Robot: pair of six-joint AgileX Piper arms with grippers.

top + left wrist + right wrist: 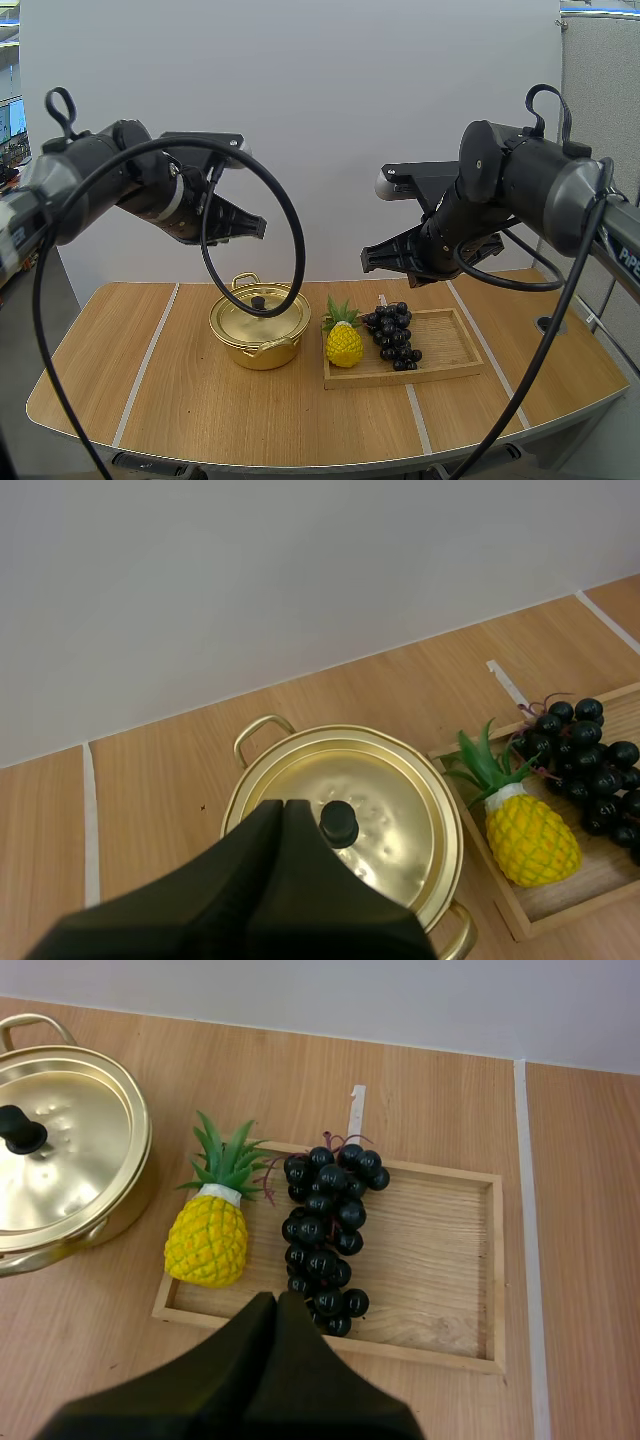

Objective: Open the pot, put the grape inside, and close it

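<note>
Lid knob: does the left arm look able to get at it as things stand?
Probably yes. The left claw hangs shut above the pot, close to the lid knob, with nothing between them; the pineapple sits aside on the tray. It would have to open first.

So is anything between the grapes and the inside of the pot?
Yes. The lid sits on the pot, closing it. A pineapple also lies at the tray's pot-side end, between the grapes and the pot.
</note>
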